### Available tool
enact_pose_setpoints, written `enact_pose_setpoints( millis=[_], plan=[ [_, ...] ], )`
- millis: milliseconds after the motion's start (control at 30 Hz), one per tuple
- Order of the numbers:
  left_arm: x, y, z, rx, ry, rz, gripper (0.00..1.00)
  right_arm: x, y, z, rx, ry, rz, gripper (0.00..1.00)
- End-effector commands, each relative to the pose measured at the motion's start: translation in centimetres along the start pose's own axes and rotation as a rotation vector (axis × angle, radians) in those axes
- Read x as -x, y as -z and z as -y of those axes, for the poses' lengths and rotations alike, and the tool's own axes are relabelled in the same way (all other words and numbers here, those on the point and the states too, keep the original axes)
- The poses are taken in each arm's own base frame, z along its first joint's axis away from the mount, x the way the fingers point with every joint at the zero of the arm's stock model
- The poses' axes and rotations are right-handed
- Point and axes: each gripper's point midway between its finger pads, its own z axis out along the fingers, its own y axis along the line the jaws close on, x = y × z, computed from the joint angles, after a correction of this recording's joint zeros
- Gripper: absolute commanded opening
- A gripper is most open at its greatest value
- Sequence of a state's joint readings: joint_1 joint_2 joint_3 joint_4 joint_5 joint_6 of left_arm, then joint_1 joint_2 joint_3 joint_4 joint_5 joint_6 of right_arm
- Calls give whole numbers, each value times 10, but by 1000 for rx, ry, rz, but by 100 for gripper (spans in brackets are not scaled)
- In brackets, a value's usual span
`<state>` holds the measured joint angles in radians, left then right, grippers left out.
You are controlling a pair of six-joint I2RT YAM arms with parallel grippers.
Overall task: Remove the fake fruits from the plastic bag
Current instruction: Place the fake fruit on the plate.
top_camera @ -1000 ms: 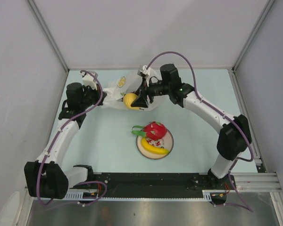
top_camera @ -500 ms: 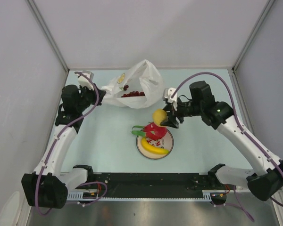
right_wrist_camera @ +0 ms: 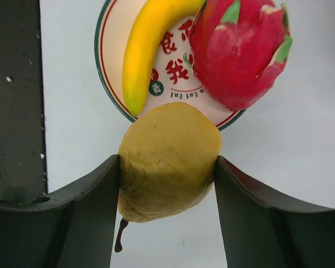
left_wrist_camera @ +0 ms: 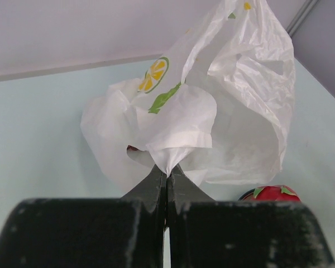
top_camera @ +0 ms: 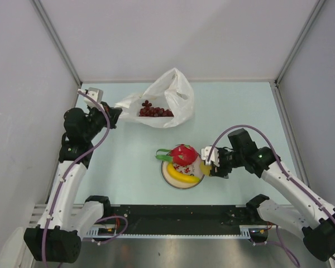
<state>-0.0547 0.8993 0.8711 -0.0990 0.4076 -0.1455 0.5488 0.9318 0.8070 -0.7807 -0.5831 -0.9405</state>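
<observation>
Pale blue counter [top_camera: 128,162]: left gripper [left_wrist_camera: 166,171] pinched tight on plastic bag [left_wrist_camera: 223,106], grapes [top_camera: 155,111] inside, not yet out. Banana [top_camera: 182,176], red fruit [top_camera: 184,153] on plate [top_camera: 166,175]. Right gripper [top_camera: 207,166] clamps pear [right_wrist_camera: 168,162] at plate's rim.

Red Chinese characters on plate [right_wrist_camera: 111,39]

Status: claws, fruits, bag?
Left claw shut on plastic bag edge. Right claw holds pear beside plate rim. Grapes in bag; banana, red fruit plated. Nothing blocking.
</observation>
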Motion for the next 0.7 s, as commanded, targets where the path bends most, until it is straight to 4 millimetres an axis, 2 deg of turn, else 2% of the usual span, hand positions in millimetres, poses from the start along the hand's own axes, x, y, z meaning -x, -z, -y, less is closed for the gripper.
enact_pose_setpoints(
  millis=[0,67,100,300,567,667],
  plan=[
    [5,5,-8,7,-24,17,0,5,-10,27,-87,240,39,29],
    [4,6,-18,37,-6,12,0,0,-19,21,-60,281,46,29],
    [3,6,-20,41,-2,9,0,3,-22,25,-74,314,56,29],
    [-7,2,-19,18,14,-11,0,3,-47,17,-28,429,63,29],
    [-10,-2,-23,26,20,-18,0,-1,-69,13,-9,454,69,29],
    [-9,-3,-26,36,16,-14,0,-4,-76,4,12,482,57,29]
  ],
)
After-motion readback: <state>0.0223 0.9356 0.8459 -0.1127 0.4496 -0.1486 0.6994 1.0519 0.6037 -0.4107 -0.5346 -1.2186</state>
